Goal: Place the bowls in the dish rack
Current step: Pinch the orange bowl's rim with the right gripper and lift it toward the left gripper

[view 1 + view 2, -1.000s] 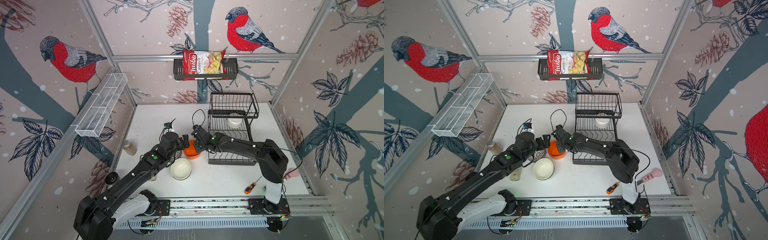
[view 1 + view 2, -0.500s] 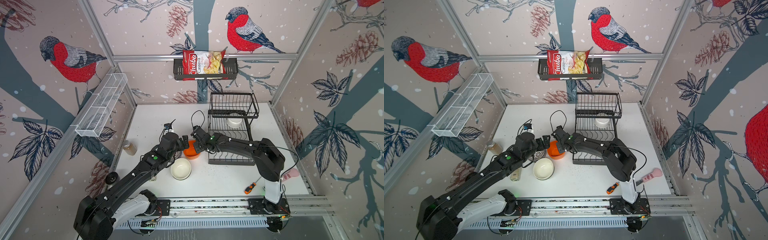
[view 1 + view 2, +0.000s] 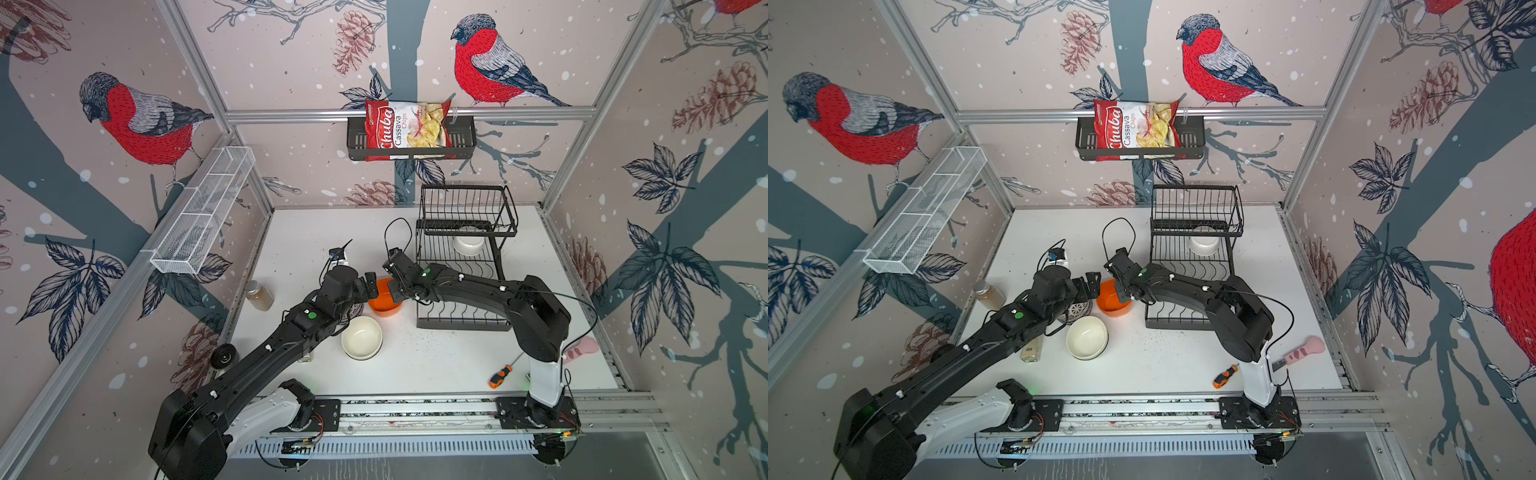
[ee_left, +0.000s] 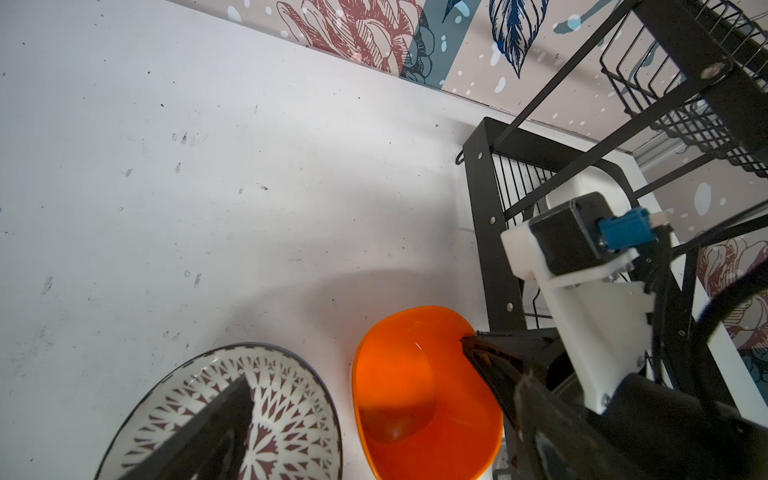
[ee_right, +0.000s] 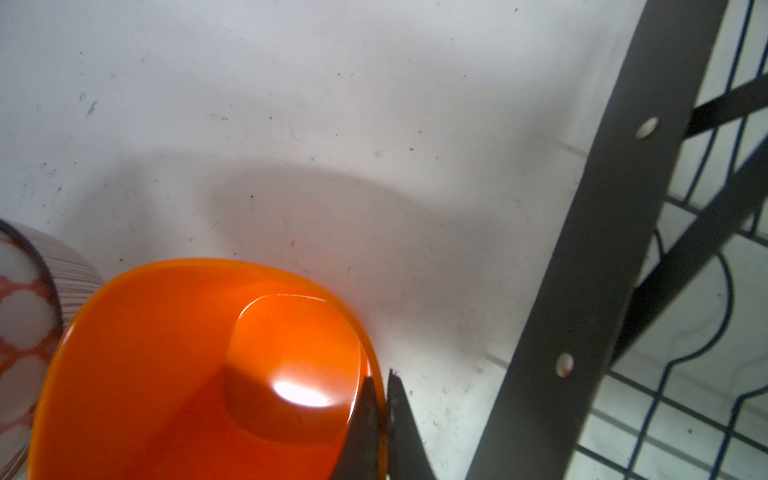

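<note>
Clamping, seemingly, orange bowl (image 5: 166,374) rim: right jaws; left jaws apart; scuffed white table (image 3: 436,365)

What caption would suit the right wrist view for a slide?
Right jaws pinch the rim of the orange bowl, beside the black dish rack.

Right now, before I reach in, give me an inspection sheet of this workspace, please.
Surface: white table, scuffed, dark specks.
Job's things: orange bowl, cream bowl and patterned bowl on table; white bowl in dish rack lower tier.
Clutter: screwdriver, spice jar, pink-handled tool on table.
Grippers: right gripper, fingers shut on orange bowl's rim; left gripper open, empty, beside it.
Cables: black cable loop standing beside the rack.
Surroundings: chips bag in wall basket; white mesh tray on side wall; bird-print walls.
</note>
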`<state>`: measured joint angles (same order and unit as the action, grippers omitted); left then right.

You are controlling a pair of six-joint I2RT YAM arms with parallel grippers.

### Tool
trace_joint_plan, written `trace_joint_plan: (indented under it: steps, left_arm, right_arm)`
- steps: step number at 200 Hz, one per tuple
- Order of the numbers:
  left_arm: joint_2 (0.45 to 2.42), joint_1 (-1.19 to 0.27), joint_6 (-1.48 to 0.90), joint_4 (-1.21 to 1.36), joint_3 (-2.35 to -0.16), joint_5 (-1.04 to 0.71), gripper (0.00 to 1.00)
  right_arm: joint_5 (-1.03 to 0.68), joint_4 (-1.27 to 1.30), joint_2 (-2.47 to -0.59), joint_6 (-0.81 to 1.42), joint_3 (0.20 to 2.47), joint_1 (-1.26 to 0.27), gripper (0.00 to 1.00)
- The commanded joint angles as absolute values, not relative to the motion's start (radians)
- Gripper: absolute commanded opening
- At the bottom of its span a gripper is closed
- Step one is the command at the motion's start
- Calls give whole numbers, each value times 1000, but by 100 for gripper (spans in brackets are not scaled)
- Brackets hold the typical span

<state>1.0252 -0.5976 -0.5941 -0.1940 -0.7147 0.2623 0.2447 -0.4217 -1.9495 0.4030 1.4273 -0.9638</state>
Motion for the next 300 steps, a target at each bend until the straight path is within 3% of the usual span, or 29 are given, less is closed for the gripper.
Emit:
trace_joint_plan:
  steps: [1,110,180,237,300]
  left_arm:
    - [1026,-596,-588,-167,-711,265,98]
    - [1087,-597,-590,-171,-746,249,97]
    - [1220,-596,-590,-242,-883,244,97]
    - [1345,-596,-595,-295,-992,176,85]
    - [1410,-597,-603,-276,-1029,111,69]
  right_arm:
    - [294,-411,-1945,420,1436,-960,1]
    - [310,-338,-1785,409,1404,-944,0]
    - [537,-298,-1693,407,1337,-1005,0]
    - [705,-283,-1670,403,1305,-1030,1]
    - [741,-259,-1653,385,1285,-1028,1]
